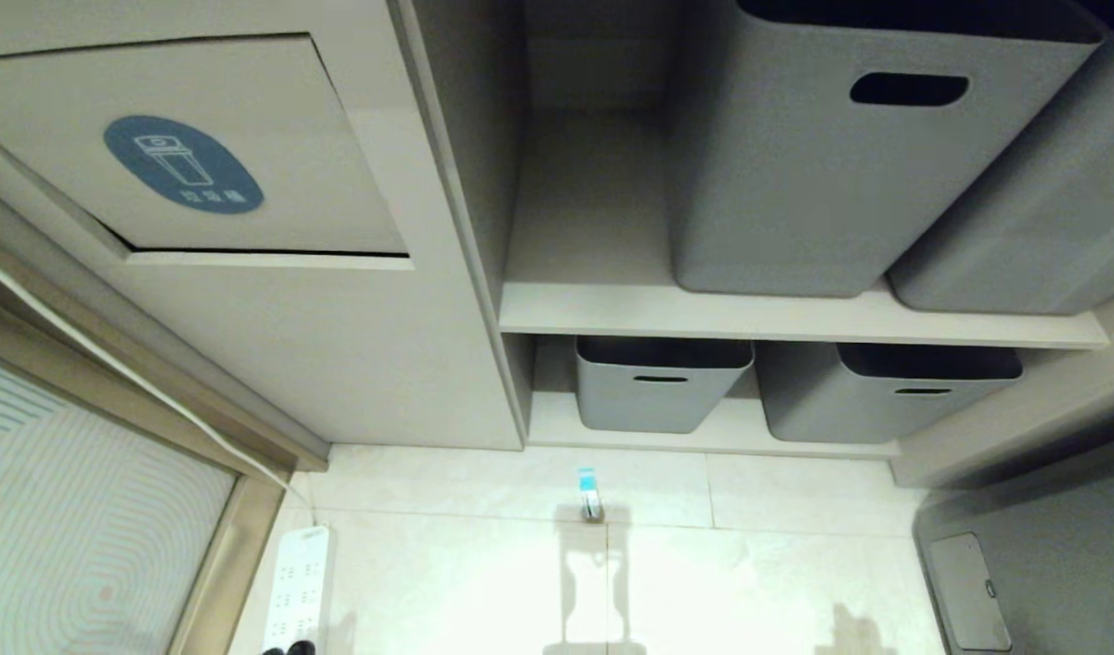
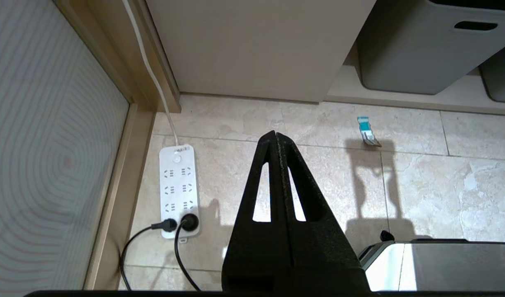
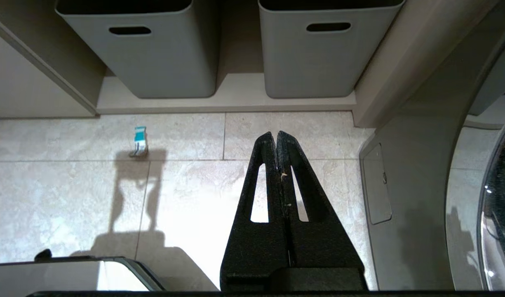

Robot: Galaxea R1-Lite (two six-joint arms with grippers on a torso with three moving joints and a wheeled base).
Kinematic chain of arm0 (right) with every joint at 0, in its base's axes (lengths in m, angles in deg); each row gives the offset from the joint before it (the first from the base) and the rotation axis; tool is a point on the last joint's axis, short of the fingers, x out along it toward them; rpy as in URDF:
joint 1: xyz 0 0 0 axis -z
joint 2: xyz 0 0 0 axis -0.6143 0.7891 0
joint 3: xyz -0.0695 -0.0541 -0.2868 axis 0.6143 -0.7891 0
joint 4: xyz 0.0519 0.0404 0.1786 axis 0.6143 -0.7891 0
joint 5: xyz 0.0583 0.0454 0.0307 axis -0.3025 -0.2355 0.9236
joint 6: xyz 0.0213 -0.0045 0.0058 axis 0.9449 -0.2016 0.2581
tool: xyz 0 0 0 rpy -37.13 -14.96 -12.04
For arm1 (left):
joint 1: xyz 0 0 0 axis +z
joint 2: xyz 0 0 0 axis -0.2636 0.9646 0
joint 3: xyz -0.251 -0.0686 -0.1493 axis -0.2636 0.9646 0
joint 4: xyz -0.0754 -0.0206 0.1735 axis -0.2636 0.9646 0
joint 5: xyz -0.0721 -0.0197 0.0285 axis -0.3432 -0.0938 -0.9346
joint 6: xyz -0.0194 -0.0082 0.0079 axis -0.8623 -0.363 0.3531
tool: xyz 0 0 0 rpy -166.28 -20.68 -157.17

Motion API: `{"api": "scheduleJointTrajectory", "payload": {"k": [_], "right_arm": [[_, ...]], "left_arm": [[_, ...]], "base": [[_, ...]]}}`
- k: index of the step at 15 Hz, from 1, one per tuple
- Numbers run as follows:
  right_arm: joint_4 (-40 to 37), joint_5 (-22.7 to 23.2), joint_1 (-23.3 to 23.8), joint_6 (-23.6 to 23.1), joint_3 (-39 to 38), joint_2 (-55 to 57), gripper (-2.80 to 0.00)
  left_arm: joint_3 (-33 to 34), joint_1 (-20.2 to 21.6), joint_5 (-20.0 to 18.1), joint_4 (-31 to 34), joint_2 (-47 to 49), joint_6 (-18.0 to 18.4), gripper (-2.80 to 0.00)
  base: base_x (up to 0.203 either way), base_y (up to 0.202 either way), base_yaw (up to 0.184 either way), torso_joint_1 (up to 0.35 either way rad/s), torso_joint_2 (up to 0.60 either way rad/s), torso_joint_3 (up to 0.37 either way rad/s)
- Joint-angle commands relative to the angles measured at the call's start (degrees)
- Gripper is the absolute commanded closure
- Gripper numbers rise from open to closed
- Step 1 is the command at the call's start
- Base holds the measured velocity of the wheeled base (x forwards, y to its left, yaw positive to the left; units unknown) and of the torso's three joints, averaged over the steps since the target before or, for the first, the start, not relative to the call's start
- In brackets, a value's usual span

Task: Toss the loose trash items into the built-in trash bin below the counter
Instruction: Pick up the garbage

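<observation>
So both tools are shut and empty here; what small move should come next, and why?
Probably opening the left tool and lowering it toward the teal-and-white strip wrapper. It lies alone on the floor tiles before the grey tubs, untouched, while the left tool hangs shut beside the power strip.

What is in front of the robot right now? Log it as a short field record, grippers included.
trash: teal-and-white strip wrapper lying on the tiled floor, before the lower shelf
bin: built-in trash bin flap with blue oval sticker, shut
shelves: four grey plastic tubs
floor left: white power strip, two plugs in
left gripper: shut, empty
right gripper: shut, empty
</observation>
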Motion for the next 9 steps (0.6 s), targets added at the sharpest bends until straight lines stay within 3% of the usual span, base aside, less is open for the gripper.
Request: {"api": "scheduleJointTrajectory", "payload": {"k": [1, 9], "right_arm": [[0.02, -0.01, -0.01, 0.03, -0.09, 0.01, 0.00], [0.02, -0.01, -0.01, 0.03, -0.09, 0.03, 0.00]], "left_arm": [[0.09, 0.01, 0.00, -0.02, 0.08, -0.01, 0.00], [0.18, 0.01, 0.00, 0.01, 0.08, -0.10, 0.00]], "base": [[0.000, 0.000, 0.000, -0.002, 0.01, -0.203], [0.000, 0.000, 0.000, 0.001, 0.00, -0.195]]}}
